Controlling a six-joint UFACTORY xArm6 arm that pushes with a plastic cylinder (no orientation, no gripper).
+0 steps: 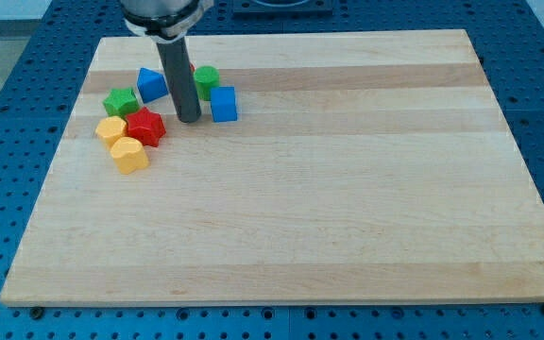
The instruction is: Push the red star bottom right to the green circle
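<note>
1. The red star (145, 126) lies just left of and slightly below my tip (188, 118) — near, not clearly touching.
2. The green circle (206, 77) sits up-right of the star, past the rod.
3. The rod carries no jaws — nothing to open or close.

Blocks clustered near the table's (348, 208) top-left corner, my tip (188, 119) among them.

The blue block (151, 84) and the green circle (206, 78) lie nearest the top edge, the blue one further left. The blue cube (223, 104) sits just below and right of the green circle. The green star (120, 102) lies nearest the left edge, with the red star (145, 126) below and right of it. One yellow block (111, 130) touches the red star's left side; another yellow block (129, 155) lies just below both. My tip stands between the red star and the blue cube, below the green circle.
</note>
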